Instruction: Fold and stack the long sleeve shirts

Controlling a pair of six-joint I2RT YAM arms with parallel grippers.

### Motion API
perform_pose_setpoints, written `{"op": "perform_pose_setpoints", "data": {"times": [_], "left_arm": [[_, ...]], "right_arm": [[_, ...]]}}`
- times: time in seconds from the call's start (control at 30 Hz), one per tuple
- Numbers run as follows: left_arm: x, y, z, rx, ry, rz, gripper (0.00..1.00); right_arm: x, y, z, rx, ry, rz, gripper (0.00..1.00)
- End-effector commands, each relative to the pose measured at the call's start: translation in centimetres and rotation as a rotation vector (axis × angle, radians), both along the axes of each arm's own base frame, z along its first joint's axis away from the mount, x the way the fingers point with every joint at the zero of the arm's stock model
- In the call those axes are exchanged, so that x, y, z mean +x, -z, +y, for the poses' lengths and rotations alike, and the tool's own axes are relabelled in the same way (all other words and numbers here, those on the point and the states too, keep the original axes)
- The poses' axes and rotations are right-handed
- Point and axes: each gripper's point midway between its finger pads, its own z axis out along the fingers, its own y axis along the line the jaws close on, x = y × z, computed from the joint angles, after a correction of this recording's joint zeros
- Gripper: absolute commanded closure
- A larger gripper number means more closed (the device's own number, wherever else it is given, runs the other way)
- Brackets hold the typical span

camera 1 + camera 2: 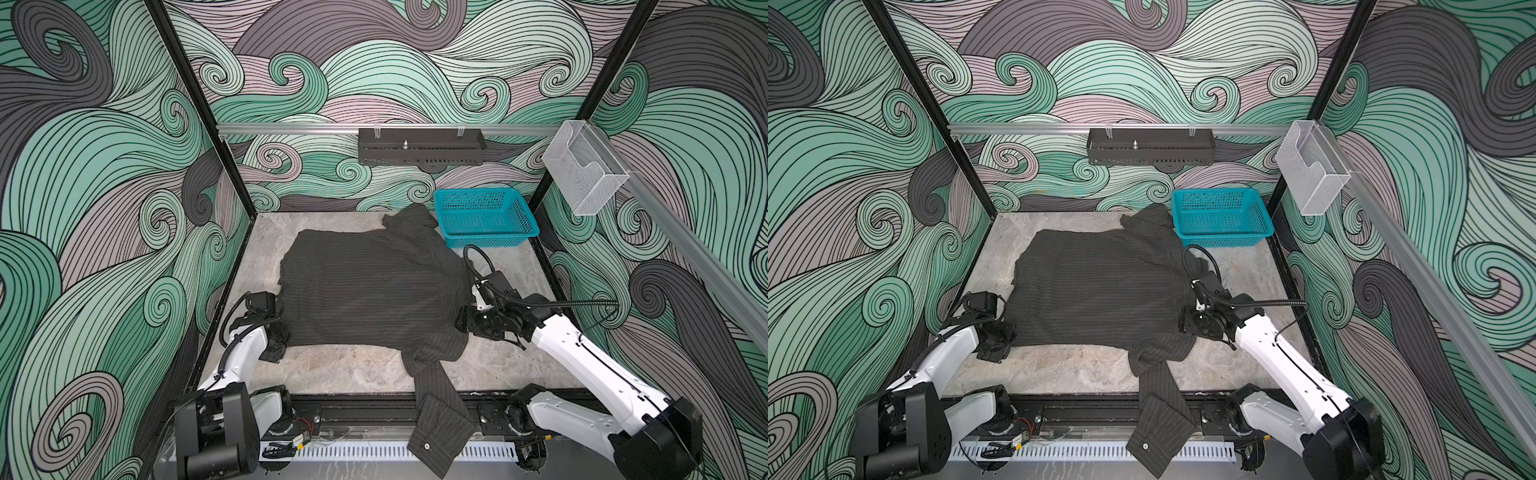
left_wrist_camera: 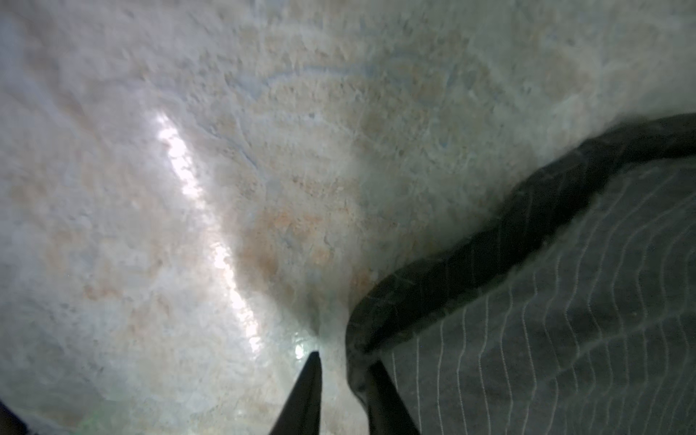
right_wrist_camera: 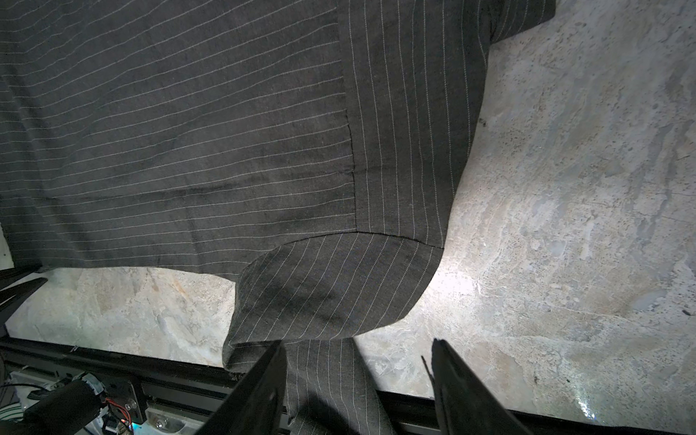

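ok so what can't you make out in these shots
- left wrist view, blurred: whether the left gripper grips the shirt hem.
- both top views: the shirt's front, hidden underneath it.
- second sleeve: lost in bunched cloth by the basket.

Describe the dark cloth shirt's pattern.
The dark charcoal-brown cloth shirt has thin pale pinstripes, clearest in the right wrist view.

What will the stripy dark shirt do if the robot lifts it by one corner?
It would probably flop and dangle: the pinstriped shirt lies mostly flat, with soft wrinkles. Its sleeve droops past the front edge of the table, so it will likely trail behind. The cloth looks thin, so it's probably light.
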Motion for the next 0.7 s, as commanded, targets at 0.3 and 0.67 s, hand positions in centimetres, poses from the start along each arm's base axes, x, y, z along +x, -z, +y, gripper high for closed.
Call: {"op": "perform_pose_setpoints", "data": {"times": [0.3,0.67], "left_arm": [[-1.1,-2.3,0.2,0.014,0.024,-0.112,1.00],[-1.1,-3.0,-0.1,-0.009,0.063,-0.117,1.00]], "right_arm": [[-3.0,-0.6,-0.7,0.047,0.033,0.040,0.37],[-6.0,1.2,1.6,0.178,0.087,0.174,0.37]]}}
